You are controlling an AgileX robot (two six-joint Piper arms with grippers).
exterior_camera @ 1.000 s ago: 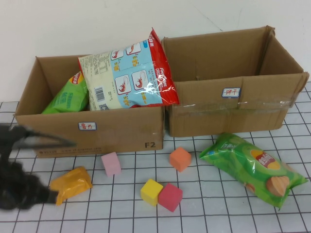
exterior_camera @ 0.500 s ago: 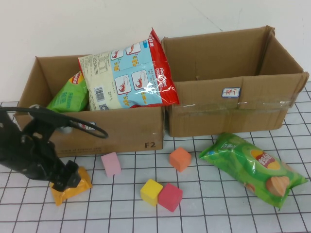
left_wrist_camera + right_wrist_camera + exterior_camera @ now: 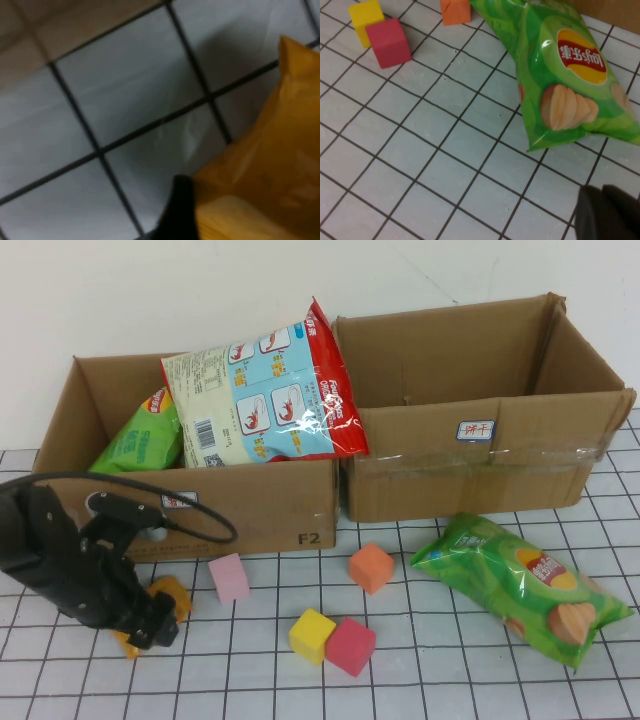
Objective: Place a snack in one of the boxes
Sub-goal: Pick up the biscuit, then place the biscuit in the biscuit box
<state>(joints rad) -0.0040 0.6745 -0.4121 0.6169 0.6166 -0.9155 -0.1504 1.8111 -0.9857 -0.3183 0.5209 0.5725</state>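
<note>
While blocks [image 3: 330,632] lie near, left tool [image 3: 150,625] covers orange snack [image 3: 172,592].
</note>
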